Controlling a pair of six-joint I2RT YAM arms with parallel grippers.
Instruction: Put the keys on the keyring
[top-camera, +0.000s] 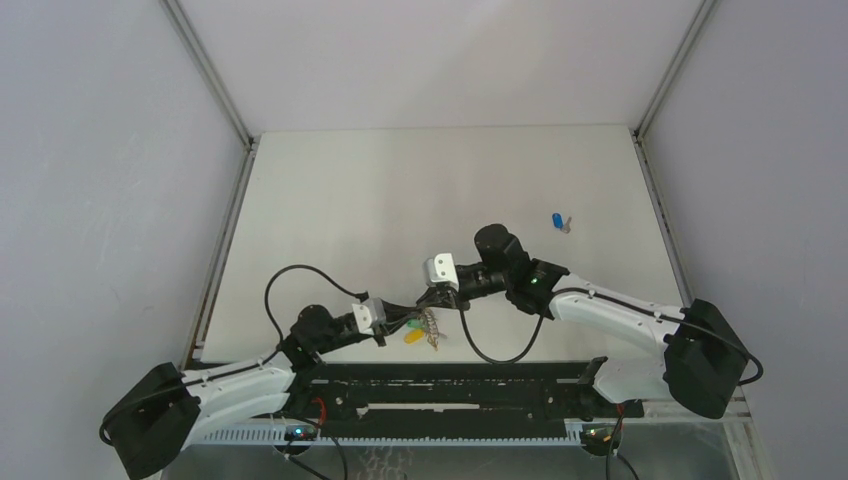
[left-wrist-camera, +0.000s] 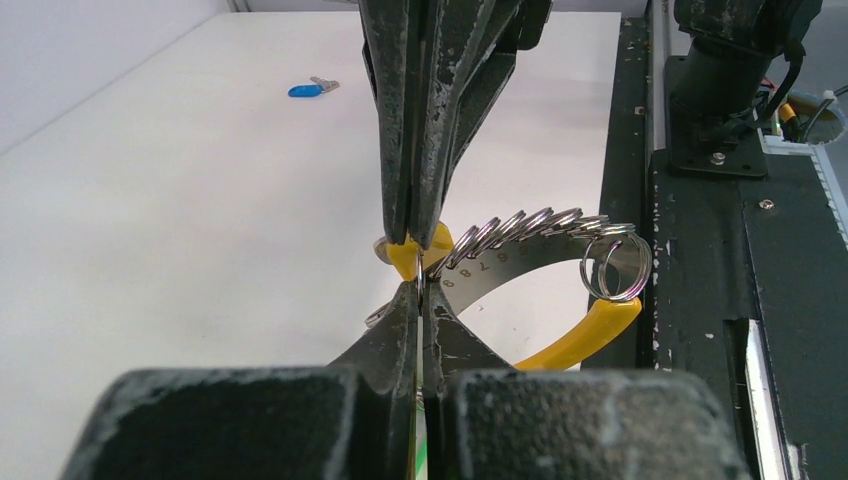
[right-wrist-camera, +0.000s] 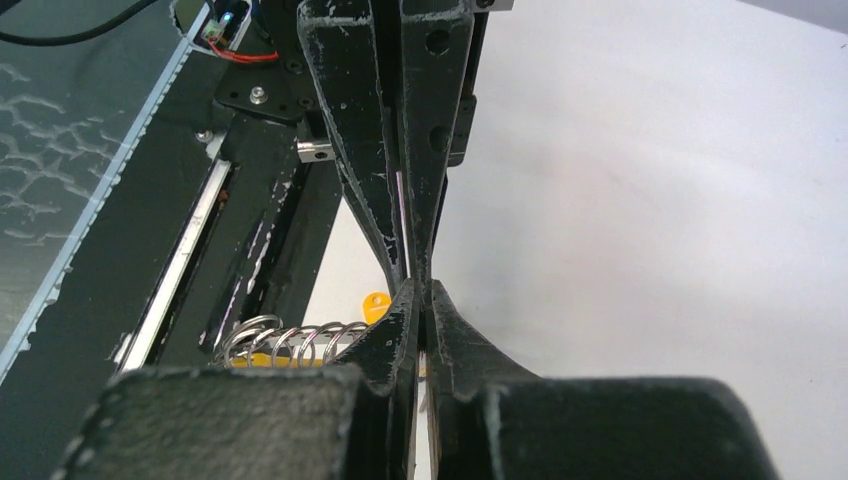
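Observation:
My two grippers meet tip to tip near the table's front edge. The left gripper (top-camera: 398, 322) (left-wrist-camera: 420, 292) is shut on a thin wire ring of the keyring (left-wrist-camera: 520, 224), whose row of silver rings (right-wrist-camera: 290, 338) (top-camera: 432, 328) trails toward the black rail. Facing it, the right gripper (top-camera: 430, 300) (right-wrist-camera: 420, 288) is shut, its tips pinching the same thin ring, the yellow key (left-wrist-camera: 404, 258) (right-wrist-camera: 376, 304) hanging behind them. The blue key (top-camera: 558, 221) (left-wrist-camera: 305, 90) lies alone on the white table, far from both grippers. A green cap shows between my left fingers.
A black base rail (top-camera: 450, 385) (left-wrist-camera: 700, 300) runs along the near edge just beside the keyring. A numbered metal strip (left-wrist-camera: 500, 270) with a yellow sleeve (left-wrist-camera: 590, 335) hangs with the rings. Grey walls close in the white table (top-camera: 400, 200) on three sides.

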